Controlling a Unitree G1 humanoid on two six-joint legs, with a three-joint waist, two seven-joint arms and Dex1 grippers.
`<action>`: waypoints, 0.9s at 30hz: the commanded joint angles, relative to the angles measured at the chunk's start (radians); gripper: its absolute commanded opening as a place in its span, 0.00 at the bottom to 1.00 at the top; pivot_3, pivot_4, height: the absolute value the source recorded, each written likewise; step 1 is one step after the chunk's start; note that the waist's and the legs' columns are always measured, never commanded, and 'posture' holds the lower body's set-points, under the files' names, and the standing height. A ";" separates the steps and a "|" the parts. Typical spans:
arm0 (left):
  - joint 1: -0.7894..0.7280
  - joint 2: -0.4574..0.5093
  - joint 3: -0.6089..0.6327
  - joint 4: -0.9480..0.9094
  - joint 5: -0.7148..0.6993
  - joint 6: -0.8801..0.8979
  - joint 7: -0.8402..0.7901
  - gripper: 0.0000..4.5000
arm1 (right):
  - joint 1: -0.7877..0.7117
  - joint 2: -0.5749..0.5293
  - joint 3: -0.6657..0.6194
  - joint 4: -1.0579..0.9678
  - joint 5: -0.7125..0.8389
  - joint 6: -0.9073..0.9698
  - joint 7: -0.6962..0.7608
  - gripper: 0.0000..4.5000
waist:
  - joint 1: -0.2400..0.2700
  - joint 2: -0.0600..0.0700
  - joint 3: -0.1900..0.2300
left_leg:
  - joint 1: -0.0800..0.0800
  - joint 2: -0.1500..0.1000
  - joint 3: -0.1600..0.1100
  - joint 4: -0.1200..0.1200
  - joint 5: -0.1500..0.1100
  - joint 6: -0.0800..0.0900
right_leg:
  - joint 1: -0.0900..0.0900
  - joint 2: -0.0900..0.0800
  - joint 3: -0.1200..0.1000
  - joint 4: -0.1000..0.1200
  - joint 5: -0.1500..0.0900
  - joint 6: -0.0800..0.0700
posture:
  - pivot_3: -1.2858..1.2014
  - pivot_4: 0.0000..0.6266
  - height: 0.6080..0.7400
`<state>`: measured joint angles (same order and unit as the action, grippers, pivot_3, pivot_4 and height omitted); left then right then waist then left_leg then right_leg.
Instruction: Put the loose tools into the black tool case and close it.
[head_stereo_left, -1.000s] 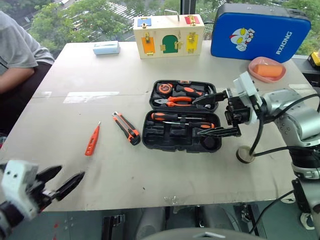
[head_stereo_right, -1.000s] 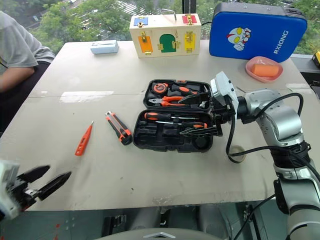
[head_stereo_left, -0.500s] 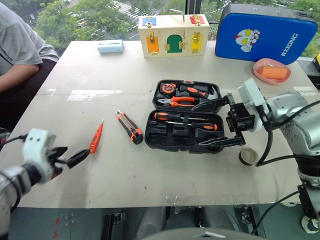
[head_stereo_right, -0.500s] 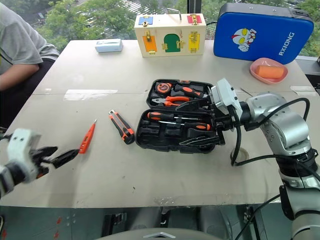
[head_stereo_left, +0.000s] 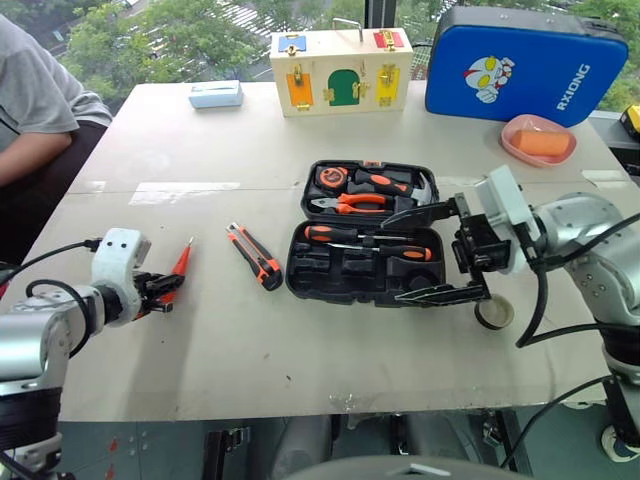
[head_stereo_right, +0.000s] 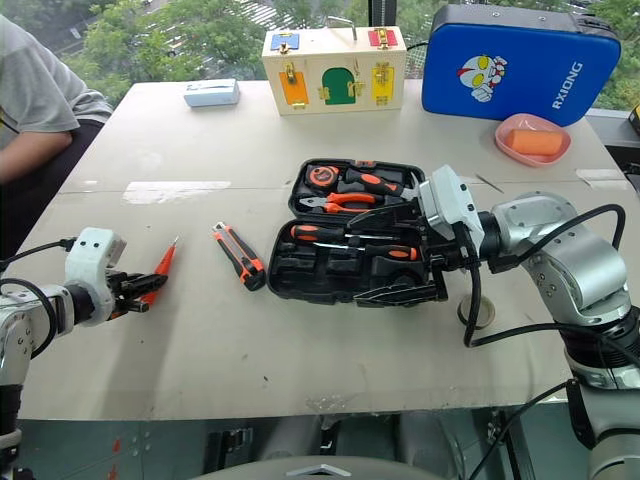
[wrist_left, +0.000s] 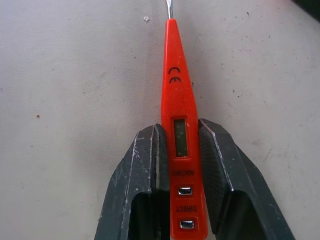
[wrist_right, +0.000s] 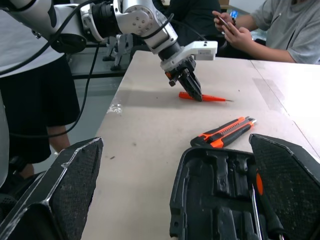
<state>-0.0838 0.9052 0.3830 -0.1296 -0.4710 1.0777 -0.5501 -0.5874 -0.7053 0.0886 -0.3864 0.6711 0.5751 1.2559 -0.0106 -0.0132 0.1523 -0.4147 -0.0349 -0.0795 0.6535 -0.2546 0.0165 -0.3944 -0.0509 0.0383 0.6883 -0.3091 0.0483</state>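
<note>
left wrist view shows you the left gripper (wrist_left: 181, 150) pinched in on the slim orange tester screwdriver (wrist_left: 178, 120), one black finger (wrist_left: 145, 165) pressed on each side of its handle. the tester lies flat on the pale table (head_stereo_left: 200, 130), on the left side, and its metal tip points away from the claw. from the head camera you can see that same claw (head_stereo_left: 160, 290) low at the near left, with the orange tester (head_stereo_left: 178, 268) sticking out past it toward the far side. a little to the right of it lies the black-and-orange utility knife (head_stereo_left: 254, 257), flat on the table and apart from everything. just to the right of the knife sits the black tool case (head_stereo_left: 365, 230), open like a book. two long screwdrivers (head_stereo_left: 370, 240) with black-and-orange handles lie in its near half. pliers (head_stereo_left: 350, 203) and a tape measure (head_stereo_left: 328, 178) sit in its far half. your right gripper (head_stereo_left: 442, 252) hangs by the right edge of the case with its two fingers spread very wide, and it has hold of nothing. the small black tape roll (head_stereo_left: 493, 312) lies on the table near the right edge, just on the near side of that claw. at the far side you can see a wooden box with coloured doors (head_stereo_left: 340, 70), a blue case with a cartoon figure (head_stereo_left: 520, 65), a small pale blue box (head_stereo_left: 215, 94) and a pink dish (head_stereo_left: 538, 138). a person's arm in a grey sleeve (head_stereo_left: 35, 110) rests at the far left.
</note>
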 joint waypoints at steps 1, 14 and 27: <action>0.017 0.005 -0.022 0.031 0.012 -0.024 -0.033 0.12 | 0.016 -0.027 -0.031 -0.035 0.005 -0.017 0.002 1.00 | 0.000 0.000 0.000 | 0.000 0.000 0.000 0.000 0.000 0.000 | 0.000 0.000 0.000 0.000 0.000 0.000 | 0.52 0.24 0.96; -0.380 0.258 -0.326 0.085 0.049 -0.596 -0.802 0.12 | 0.216 -0.163 -0.092 -0.111 0.023 -0.012 0.008 1.00 | 0.018 0.000 0.000 | -0.001 0.000 0.000 -0.001 0.000 -0.001 | 0.003 -0.001 -0.002 -0.008 0.000 0.000 | 0.52 0.24 0.96; -0.967 -0.191 -0.829 0.721 0.443 -1.023 -1.062 0.12 | 0.375 -0.168 -0.172 -0.282 0.031 0.032 -0.184 1.00 | -0.009 -0.002 0.001 | -0.004 0.000 -0.004 0.008 0.000 0.000 | 0.006 0.005 -0.011 -0.006 0.000 0.001 | 0.52 0.24 0.96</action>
<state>-1.0147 0.7270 -0.4357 0.5397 -0.0538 0.0990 -1.5906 -0.2213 -0.8643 -0.0394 -0.6165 0.6807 0.6011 1.1029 -0.0193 -0.0157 0.1538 -0.4183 -0.0350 -0.0833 0.6614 -0.2543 0.0168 -0.3883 -0.0461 0.0269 0.6823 -0.3089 0.0492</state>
